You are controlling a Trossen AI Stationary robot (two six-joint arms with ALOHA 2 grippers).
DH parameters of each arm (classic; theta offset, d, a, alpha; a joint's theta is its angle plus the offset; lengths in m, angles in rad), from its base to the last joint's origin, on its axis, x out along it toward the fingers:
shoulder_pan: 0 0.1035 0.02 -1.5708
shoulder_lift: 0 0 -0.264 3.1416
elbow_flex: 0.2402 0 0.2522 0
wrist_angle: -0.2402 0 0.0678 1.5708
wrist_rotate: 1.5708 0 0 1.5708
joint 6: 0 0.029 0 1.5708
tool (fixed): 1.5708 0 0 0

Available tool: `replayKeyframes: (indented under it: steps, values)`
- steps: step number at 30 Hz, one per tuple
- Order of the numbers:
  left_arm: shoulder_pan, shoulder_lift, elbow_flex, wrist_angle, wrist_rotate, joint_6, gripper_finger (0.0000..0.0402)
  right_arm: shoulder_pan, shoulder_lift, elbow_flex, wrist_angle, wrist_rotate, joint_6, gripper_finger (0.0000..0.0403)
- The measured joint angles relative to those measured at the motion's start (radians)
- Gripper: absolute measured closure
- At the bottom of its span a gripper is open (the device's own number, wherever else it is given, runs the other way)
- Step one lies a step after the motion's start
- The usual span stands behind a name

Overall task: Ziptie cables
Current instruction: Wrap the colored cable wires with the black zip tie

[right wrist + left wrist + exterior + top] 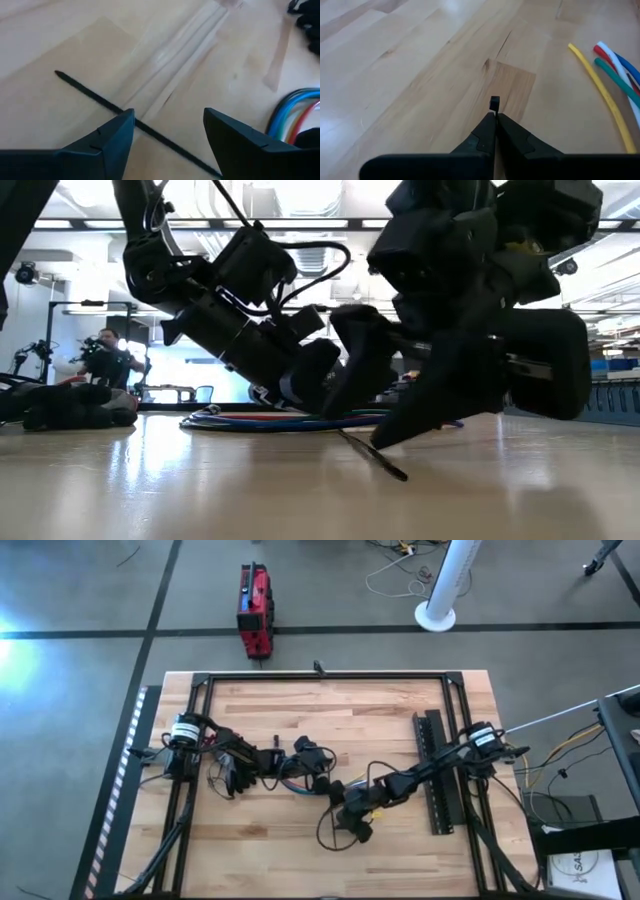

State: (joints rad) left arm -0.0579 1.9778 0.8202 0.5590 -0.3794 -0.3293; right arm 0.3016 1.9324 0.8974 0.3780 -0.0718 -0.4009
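Observation:
The cables point(290, 785), a bundle of blue, green, yellow and red wires point(612, 85), lie curved on the wooden table by the left gripper. My left gripper point(495, 114) is shut on the ziptie, a thin black strip point(100, 100). My right gripper point(167, 122) stands open low over the strip, one finger on either side of it; whether a finger touches it, I cannot tell. In the high view the left gripper point(318, 762) is at the table's middle. The right gripper point(358, 825) is nearer the front edge. My left gripper pinches the ziptie between its two shut fingers, close to one end. A small square black end piece point(494, 104) sticks out just past the fingertips. The strip slants down from the fingers toward the near edge, and its pointed tip point(401, 475) rests on the table.
A long wide black perforated bar point(435, 775) lies on the table's right part under the right arm. A black frame point(320, 677) runs around the table top. A red device point(255, 610) stands on the floor beyond the far edge. A person point(105, 355) sits in the room behind.

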Motion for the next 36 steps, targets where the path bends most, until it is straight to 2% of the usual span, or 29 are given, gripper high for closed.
replayKeyframes:
  steps: [6, 13, 21, 26, 29, 36]
  values:
    - [-0.002, -0.002, -0.016, 0.003, -0.001, -0.023, 0.0402, -0.022, 0.0, -0.017, -0.023, -0.077, 0.038, 0.019]
    - [-0.004, -0.002, -0.021, 0.007, -0.001, -0.034, 0.0402, -0.024, -0.006, -0.018, -0.058, -0.083, 0.038, 0.0189]
    - [-0.005, -0.003, -0.024, 0.035, 0.001, -0.093, 0.0402, -0.007, -0.115, -0.02, -0.043, -0.084, 0.146, 0.0203]
    - [-0.006, -0.003, -0.026, 0.036, -0.023, -0.151, 0.0402, 0.025, -0.135, -0.06, -0.037, 0.039, 0.274, 0.0226]
    - [-0.006, -0.003, -0.026, 0.04, -0.027, -0.161, 0.0402, 0.068, -0.129, -0.092, 0.072, 0.122, 0.325, 0.0246]
    - [-0.007, -0.009, -0.031, 0.074, -0.031, -0.188, 0.0402, 0.129, -0.037, -0.12, 0.342, 0.222, 0.377, 0.0306]
